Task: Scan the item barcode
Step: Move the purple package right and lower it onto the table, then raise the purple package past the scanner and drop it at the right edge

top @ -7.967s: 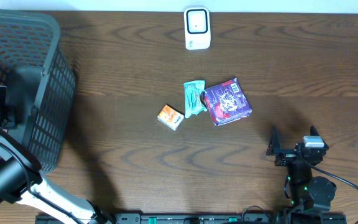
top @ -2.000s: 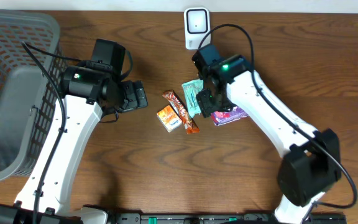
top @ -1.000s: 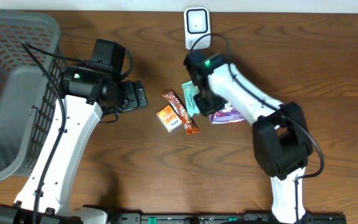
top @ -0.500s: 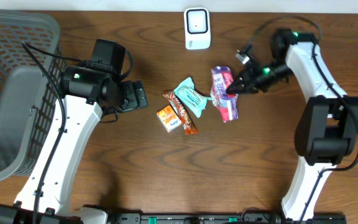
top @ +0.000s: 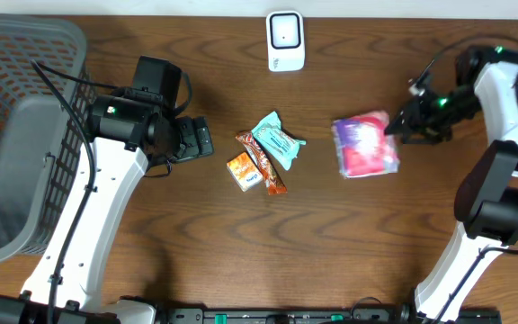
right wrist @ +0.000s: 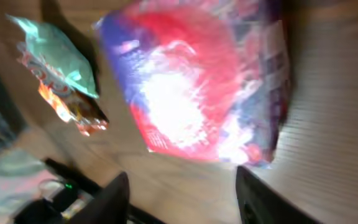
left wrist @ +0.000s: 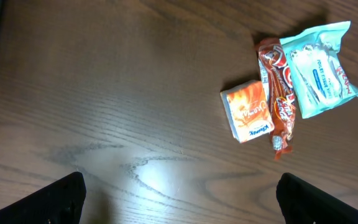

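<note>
Tabletop of dark brown wood point(top: 268, 252) fills the overhead view. A white box-shaped barcode scanner point(top: 285, 40) stands at the top centre. The pink and purple plastic packet point(top: 365, 147) lies right of centre, well apart from the scanner. The right gripper point(top: 401, 126) sits at the packet's upper right edge; whether it touches cannot be told from here. Near the centre, a teal tissue pack point(top: 278, 142), an orange-red candy bar point(top: 261, 162) and a small orange box point(top: 245, 171) lie huddled together. The left gripper point(top: 200, 139) hovers just left of them, and a grey plastic mesh basket point(top: 25, 135) takes the left edge.

In the left wrist view, the left gripper's fingers point(left wrist: 61, 199) show in the two bottom corners, far apart with only bare wood between them. The three small items lie in the upper right.

The right wrist view is blurred. The right gripper's fingers point(right wrist: 118, 193) stand apart at the bottom with nothing between them, and the packet fills the upper middle, beyond the fingertips.
</note>
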